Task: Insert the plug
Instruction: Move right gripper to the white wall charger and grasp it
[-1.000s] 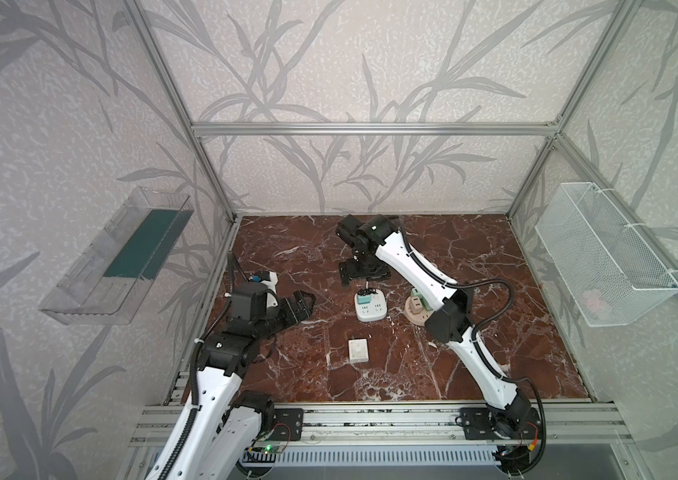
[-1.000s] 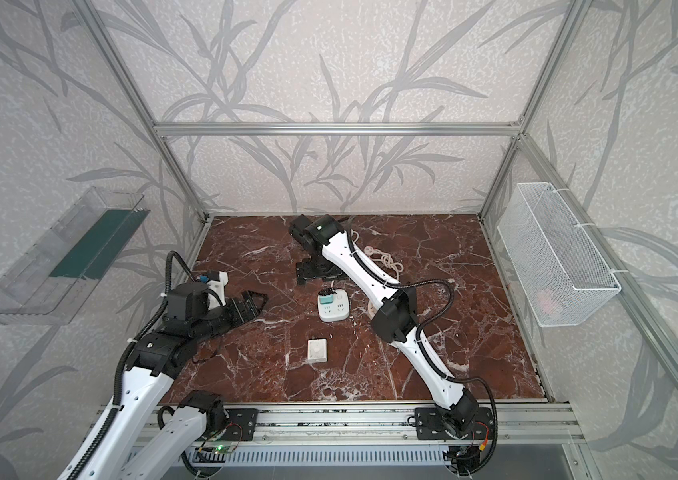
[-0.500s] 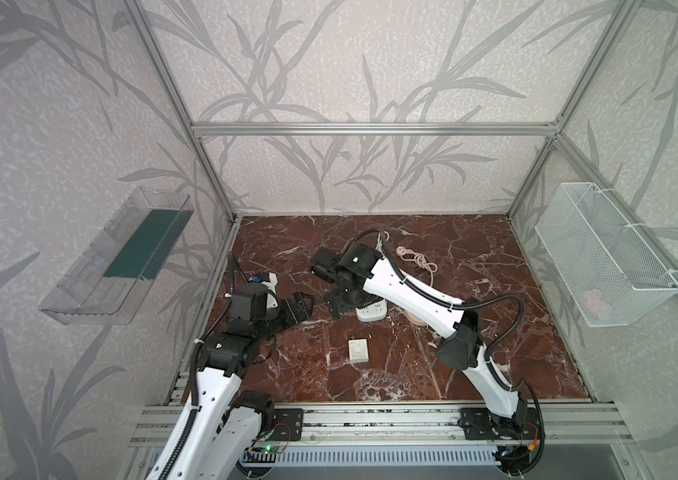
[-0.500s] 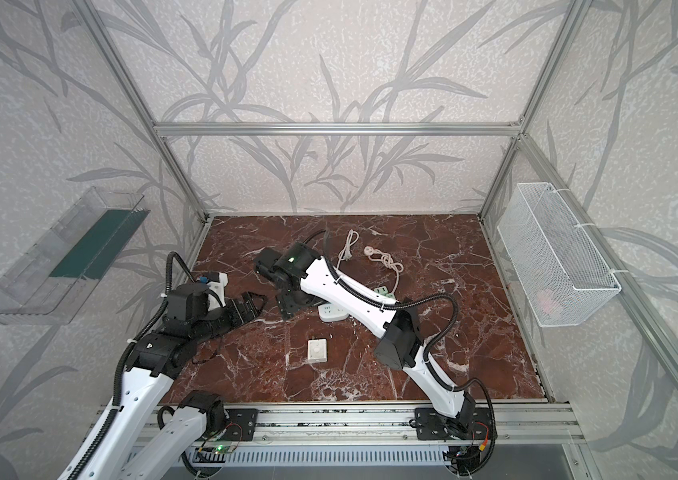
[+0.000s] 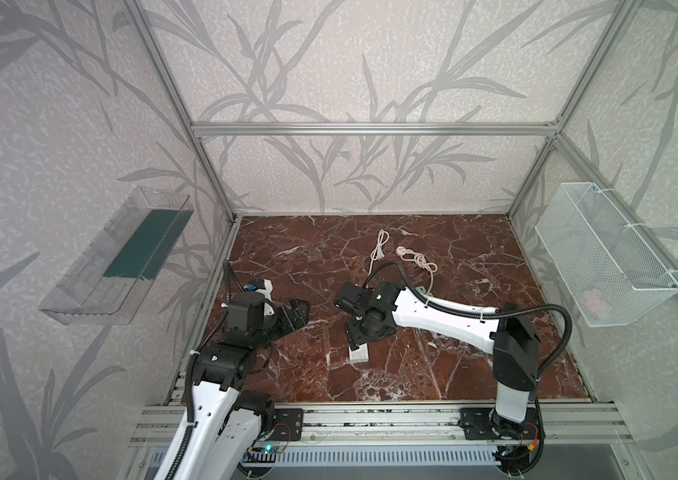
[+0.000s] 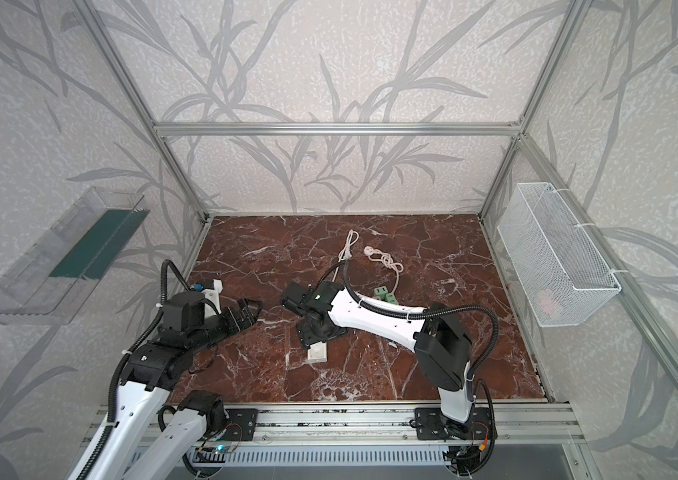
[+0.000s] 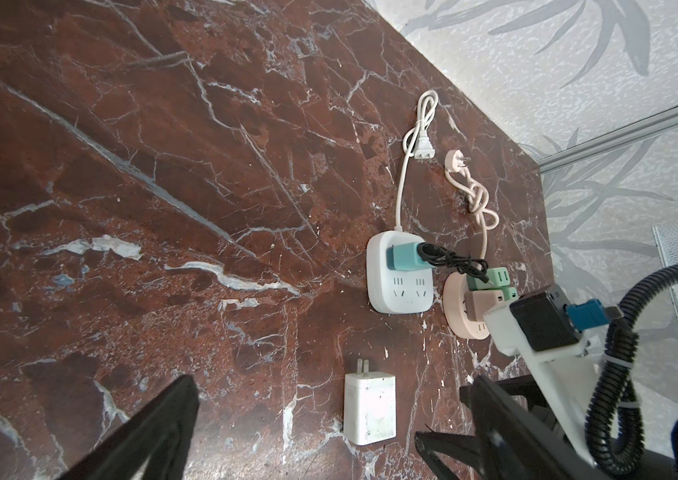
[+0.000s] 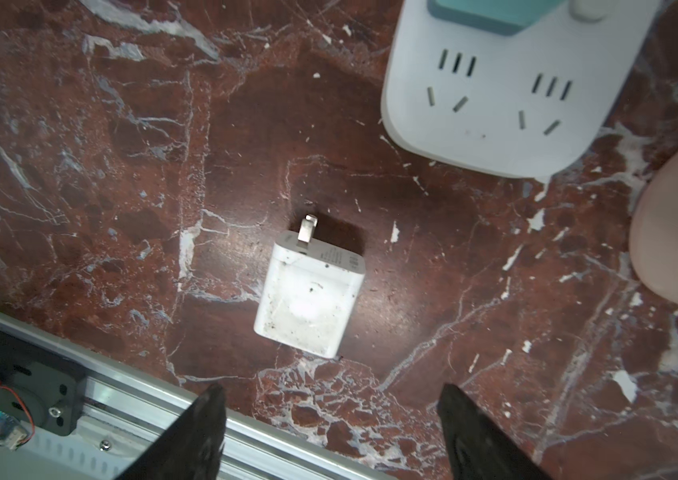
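Plug: the plug [image 8: 308, 299] lay flat on the counter [image 8: 80, 166] near its front edge, prongs aimed at the strip [image 8: 495, 124], which stood a little apart with free sockets facing up.
Long axis: base to prongs, roughly in line with the right claw's reach, slightly askew.
Right claw: the right claw [image 8: 331, 397] hung close over the plug, jaws apart and empty, with the plug ahead of its fingertips.
Left claw: the left claw [image 5: 298, 316] was spread wide, empty, well apart to the left.
Nearer arm: the right.
Next, I'd guess: lower and close across the plug's narrow sides.

Marble tabletop [image 5: 433, 374] bears plug [image 8: 308, 295], white strip [image 8: 495, 104], pink socket [image 7: 456, 301].
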`<state>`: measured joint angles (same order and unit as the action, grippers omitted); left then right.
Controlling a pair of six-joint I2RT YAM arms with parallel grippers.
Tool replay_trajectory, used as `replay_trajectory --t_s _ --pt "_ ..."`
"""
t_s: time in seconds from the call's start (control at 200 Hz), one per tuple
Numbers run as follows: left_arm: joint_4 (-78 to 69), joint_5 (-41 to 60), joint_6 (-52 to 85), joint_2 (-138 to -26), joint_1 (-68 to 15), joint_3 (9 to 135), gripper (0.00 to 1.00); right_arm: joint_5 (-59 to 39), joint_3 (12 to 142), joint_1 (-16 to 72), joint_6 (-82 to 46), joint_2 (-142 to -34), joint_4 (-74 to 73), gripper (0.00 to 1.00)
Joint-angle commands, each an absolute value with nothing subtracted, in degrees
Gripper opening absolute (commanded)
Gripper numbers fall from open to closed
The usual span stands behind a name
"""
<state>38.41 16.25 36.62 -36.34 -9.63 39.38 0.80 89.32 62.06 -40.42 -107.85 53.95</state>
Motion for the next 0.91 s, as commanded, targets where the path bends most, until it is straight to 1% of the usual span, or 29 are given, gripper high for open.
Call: replay_trajectory --t_s 0.0,0.115,0.25,0.38,0.57,0.725,0.9 --pt "37.1 16.5 36.7 -37.5 -9.5 38.3 0.99 -1.9 88.9 62.0 -39.6 -109.9 49.3 0.83" --pt "36.3 15.3 37.3 -36.6 -9.5 37.8 0.99 -1.2 90.9 61.7 -38.3 -112.9 51.2 0.85" --pt "37.5 12.5 37.4 -35.1 -9.5 38.4 0.99 0.0 93.8 61.7 -36.9 -116.5 54.3 0.83" --pt "38.0 11.8 38.1 -36.0 -9.5 39.0 0.99 -1.0 95.5 61.4 -34.7 -118.7 56.4 0.82" --pt "37.3 12.3 38.7 -39.6 -9.5 39.1 0.99 -4.0 94.7 60.6 -33.5 -120.6 57.0 0.81" --pt "35.1 13.2 38.3 -41.8 -9.6 38.7 0.98 -6.9 91.3 59.9 -33.1 -120.7 53.7 0.79" --pt "34.0 13.8 38.7 -41.4 -9.5 38.0 0.98 -9.9 89.1 59.7 -32.4 -120.9 51.1 0.76"
